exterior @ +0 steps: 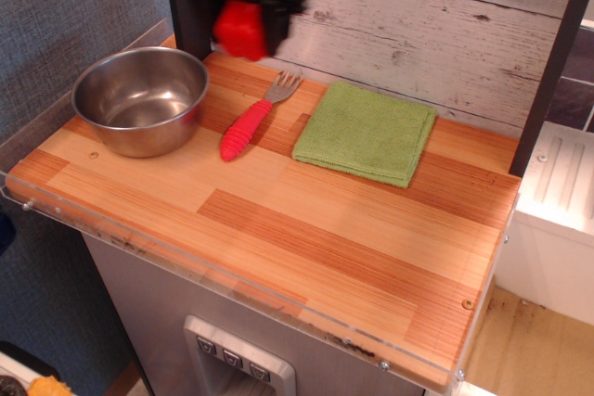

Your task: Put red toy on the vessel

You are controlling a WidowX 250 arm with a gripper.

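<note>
The red toy pepper (241, 29) hangs in the air at the top of the view, held between the black fingers of my gripper (243, 18), which is blurred by motion. It is high above the counter, just right of and behind the steel bowl (141, 99), the vessel, which stands empty at the far left of the wooden counter. Most of the arm is out of the frame.
A fork with a ribbed red handle (249, 127) lies between the bowl and a folded green cloth (366, 132). A clear plastic rim (232, 296) edges the counter front. A whitewashed plank wall (418, 16) stands behind, and a dark post (186, 6) rises beside the bowl.
</note>
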